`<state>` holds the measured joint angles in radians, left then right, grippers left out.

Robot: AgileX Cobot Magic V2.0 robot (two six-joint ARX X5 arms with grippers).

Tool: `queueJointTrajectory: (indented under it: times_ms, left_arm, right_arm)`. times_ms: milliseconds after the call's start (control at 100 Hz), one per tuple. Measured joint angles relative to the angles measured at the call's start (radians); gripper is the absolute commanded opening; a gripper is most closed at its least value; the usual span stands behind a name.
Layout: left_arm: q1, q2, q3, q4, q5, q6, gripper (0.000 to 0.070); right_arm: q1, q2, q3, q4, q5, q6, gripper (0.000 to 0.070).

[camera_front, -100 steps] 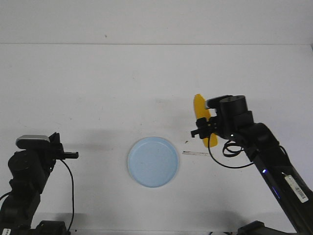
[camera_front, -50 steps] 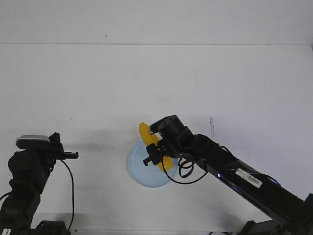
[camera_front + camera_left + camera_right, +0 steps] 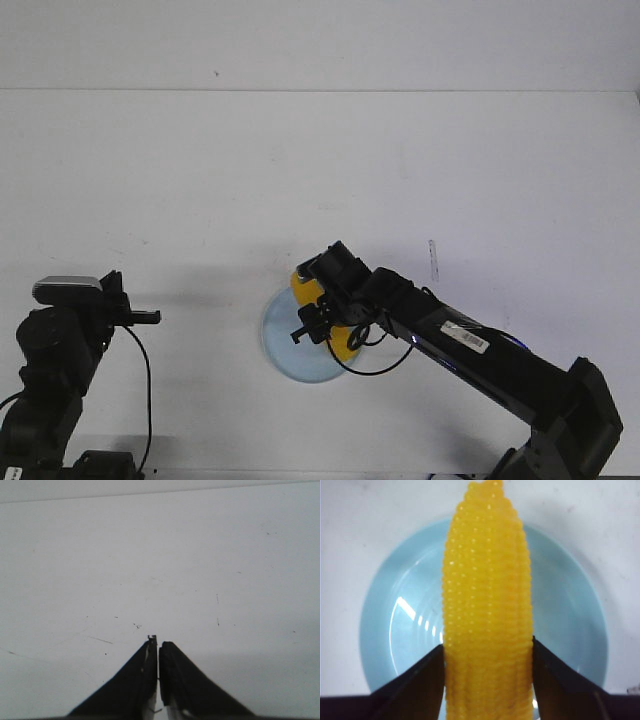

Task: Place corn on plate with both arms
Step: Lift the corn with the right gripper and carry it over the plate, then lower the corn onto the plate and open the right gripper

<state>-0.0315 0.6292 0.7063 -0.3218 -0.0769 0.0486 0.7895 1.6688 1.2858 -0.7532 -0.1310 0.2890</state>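
My right black pointed gripper [image 3: 318,326] is clamped on the bright yellow, tapered corn cob [image 3: 343,342]; in the right wrist view both fingers [image 3: 415,687] press against the cob's [image 3: 487,625] thick end, one on each side, jaws spread only as wide as the cob; the cob sits over the round pale blue shallow plate [image 3: 285,350], which lies near the front middle of the white table [image 3: 320,180]; in the right wrist view the cob runs across the plate [image 3: 385,625] through its centre, the tapered tip reaching past the far rim; whether the cob touches the plate surface, I can't tell; in the front view my right arm [image 3: 470,350] reaches in from the near right and hides most of the cob, only yellow patches showing at either side of the gripper; my left black gripper [image 3: 158,652] is pressed closed, tips together with just a thin seam between them, nothing in it; my left arm [image 3: 55,345] sits at the near left, well apart from the plate, gripper [image 3: 148,317] pointing right over bare table [image 3: 160,570]
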Motion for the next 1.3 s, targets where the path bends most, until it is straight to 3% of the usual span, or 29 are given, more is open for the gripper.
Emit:
queueJointTrajectory:
  times_ms: [420, 480, 610, 680, 1130, 1210, 1300]
  left_arm:
    - [0.0, 0.0, 0.0, 0.0, 0.0, 0.0, 0.0]
    - [0.0, 0.0, 0.0, 0.0, 0.0, 0.0, 0.0]
    - [0.0, 0.0, 0.0, 0.0, 0.0, 0.0, 0.0]
    - [0.0, 0.0, 0.0, 0.0, 0.0, 0.0, 0.0]
    - [0.0, 0.0, 0.0, 0.0, 0.0, 0.0, 0.0]
    - [0.0, 0.0, 0.0, 0.0, 0.0, 0.0, 0.0]
    - [0.0, 0.0, 0.0, 0.0, 0.0, 0.0, 0.0]
  right_arm:
    - [0.0, 0.0, 0.0, 0.019, 0.0, -0.001, 0.0153]
    - [0.0, 0.0, 0.0, 0.018, 0.0, -0.003, 0.0238]
    - [0.0, 0.0, 0.0, 0.018, 0.0, -0.013, 0.0528]
    - [0.0, 0.0, 0.0, 0.018, 0.0, -0.03, 0.0598]
    - [-0.021, -0.038, 0.039, 0.07, 0.0, -0.079, 0.059]
    - [-0.047, -0.077, 0.076, 0.102, 0.0, -0.09, 0.0516]
    - [-0.093, -0.123, 0.111, 0.115, 0.0, -0.095, 0.036]
